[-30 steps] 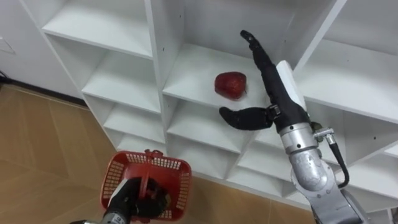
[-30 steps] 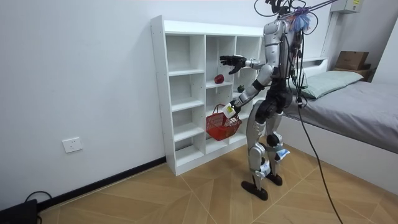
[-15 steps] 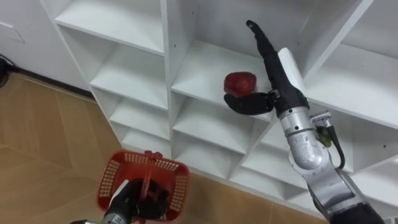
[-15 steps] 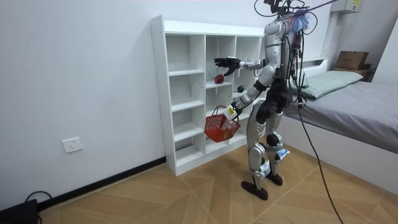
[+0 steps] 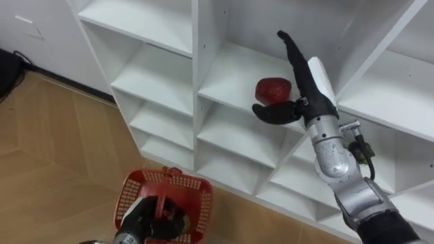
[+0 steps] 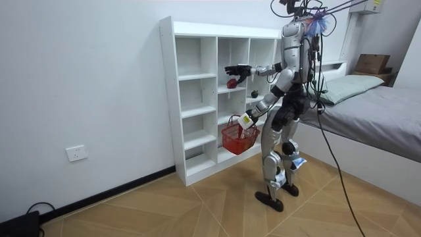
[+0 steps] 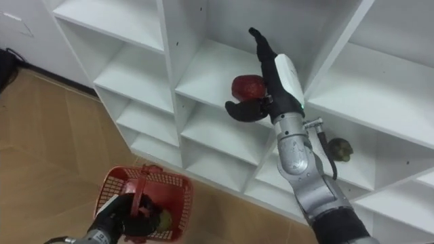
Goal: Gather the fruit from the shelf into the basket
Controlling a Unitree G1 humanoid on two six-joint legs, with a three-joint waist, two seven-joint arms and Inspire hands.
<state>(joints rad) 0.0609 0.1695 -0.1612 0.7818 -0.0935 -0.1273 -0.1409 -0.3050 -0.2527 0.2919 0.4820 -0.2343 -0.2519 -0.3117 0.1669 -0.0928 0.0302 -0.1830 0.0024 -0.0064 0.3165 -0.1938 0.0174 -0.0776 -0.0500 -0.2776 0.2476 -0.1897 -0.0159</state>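
Right hand [image 5: 298, 107] held open with straight fingers [image 5: 293, 55] beside apple [image 5: 272, 88] on closet shelf [image 5: 227, 74], thumb just under it, basket [image 5: 198, 203] handle gripped by left hand [image 5: 145, 219]

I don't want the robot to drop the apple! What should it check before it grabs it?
1. Right hand open, fingers straight: ok.
2. Red apple beside its palm on the shelf: ok.
3. Thumb touching the apple: cannot tell.
4. Fingers curled round the apple: not ok, not yet.
5. Left hand gripping the handle of the red basket: ok.
6. Basket opening facing up: ok.
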